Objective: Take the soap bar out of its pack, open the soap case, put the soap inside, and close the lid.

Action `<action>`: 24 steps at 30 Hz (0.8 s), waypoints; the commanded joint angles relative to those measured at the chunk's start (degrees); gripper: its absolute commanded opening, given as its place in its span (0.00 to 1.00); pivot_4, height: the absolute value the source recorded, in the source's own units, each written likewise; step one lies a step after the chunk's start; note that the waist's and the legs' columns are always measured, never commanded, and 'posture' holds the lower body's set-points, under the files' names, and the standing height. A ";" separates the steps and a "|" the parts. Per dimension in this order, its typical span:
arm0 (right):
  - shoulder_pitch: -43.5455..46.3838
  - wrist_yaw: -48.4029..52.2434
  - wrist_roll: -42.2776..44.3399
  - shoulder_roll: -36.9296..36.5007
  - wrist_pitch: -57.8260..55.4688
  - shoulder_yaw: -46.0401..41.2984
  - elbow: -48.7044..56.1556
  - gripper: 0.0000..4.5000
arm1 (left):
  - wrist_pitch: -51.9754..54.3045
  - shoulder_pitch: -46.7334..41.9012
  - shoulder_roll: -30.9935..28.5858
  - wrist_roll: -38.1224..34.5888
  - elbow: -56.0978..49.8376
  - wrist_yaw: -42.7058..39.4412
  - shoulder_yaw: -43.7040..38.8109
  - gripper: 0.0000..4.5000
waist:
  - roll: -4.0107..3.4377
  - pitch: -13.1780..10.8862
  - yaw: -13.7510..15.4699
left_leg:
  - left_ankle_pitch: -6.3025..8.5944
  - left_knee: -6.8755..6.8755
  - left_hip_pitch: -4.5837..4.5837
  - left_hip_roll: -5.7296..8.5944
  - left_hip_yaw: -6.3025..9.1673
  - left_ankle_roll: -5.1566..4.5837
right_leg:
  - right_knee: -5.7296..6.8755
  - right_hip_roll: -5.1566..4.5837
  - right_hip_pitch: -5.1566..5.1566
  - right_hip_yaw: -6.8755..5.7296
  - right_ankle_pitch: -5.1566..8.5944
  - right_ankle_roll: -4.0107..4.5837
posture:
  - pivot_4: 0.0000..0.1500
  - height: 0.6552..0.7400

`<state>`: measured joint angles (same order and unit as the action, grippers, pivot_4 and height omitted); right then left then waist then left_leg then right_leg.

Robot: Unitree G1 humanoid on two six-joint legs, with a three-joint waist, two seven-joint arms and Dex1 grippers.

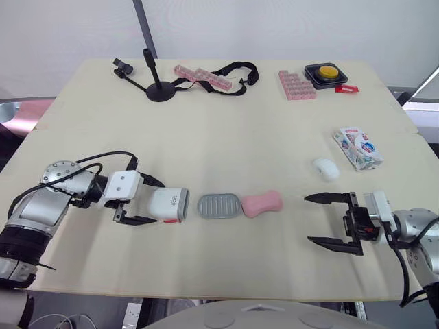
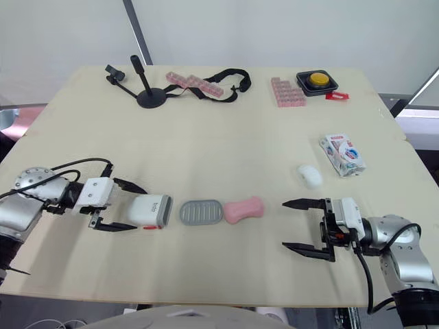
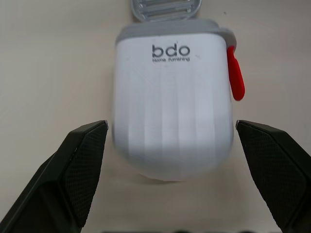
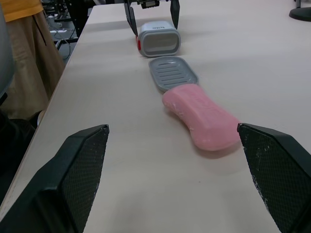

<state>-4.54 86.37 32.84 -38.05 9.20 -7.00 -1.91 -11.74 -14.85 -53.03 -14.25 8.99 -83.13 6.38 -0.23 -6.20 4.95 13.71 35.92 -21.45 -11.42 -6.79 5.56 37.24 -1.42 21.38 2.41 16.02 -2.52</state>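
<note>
Beige table (image 1: 226, 137); open surface around pink soap (image 1: 261, 203), tray (image 1: 219, 205), case (image 1: 169, 205) near front edge

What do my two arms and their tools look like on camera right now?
The left arm and right arm are silver-grey metal with rounded joints, and loose black cables run along them. Each wrist ends in a white boxy housing. The left tool and right tool each carry two black tapering fingers with finely cross-hatched inner faces.
</note>
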 commanded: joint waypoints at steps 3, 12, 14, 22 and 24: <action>1.47 0.86 -0.99 -1.50 0.20 0.05 0.34 1.00 | 3.53 1.79 -1.46 -6.09 -5.99 0.01 -5.65 1.00 | 0.00 0.00 -0.06 | 0.00 0.00 -0.01 0.00 -0.01 0.00 | 0.02 0.00 0.01 0.00 0.00 0.00 | 1.00 1.00; 4.79 -2.01 -5.32 -3.63 -1.87 4.09 5.94 1.00 | 11.94 6.84 0.65 -12.40 -16.49 4.55 -9.18 1.00 | 0.01 -0.01 -0.18 | 0.00 -0.01 -0.06 0.00 -0.01 0.02 | 0.01 0.04 0.09 -0.02 0.00 0.00 | 1.00 1.00; 5.92 -4.38 -6.68 -4.01 -4.39 5.37 8.01 1.00 | 12.37 7.91 1.04 -12.53 -17.26 4.54 -9.19 1.00 | 0.01 -0.01 -0.26 | -0.01 -0.01 -0.04 -0.01 -0.01 0.03 | 0.01 0.06 0.09 -0.02 0.00 0.00 | 1.00 1.00; 13.49 -12.77 -10.71 -3.96 -15.34 11.47 16.52 1.00 | 8.76 9.49 0.70 -13.07 -9.39 0.39 -12.56 1.00 | 0.01 0.00 -0.16 | -0.06 -0.03 0.05 -0.03 0.00 0.10 | 0.00 0.09 0.11 0.00 -0.01 -0.01 | 1.00 1.00; 15.72 -13.59 -11.87 -3.67 -17.34 13.64 17.40 1.00 | 7.02 9.68 0.44 -12.75 -7.91 -1.07 -13.17 1.00 | 0.01 -0.01 -0.10 | -0.05 -0.03 0.03 -0.02 -0.01 0.10 | 0.03 0.08 0.11 -0.01 -0.01 -0.01 | 1.00 1.00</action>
<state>9.74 73.64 21.84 -41.32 -6.73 5.73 13.12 -2.58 -5.30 -51.62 -26.39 0.31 -82.66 -4.53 -0.22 -6.21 4.85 13.66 35.89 -21.43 -11.43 -6.80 5.66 37.28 -1.33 21.48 2.40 16.01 -2.54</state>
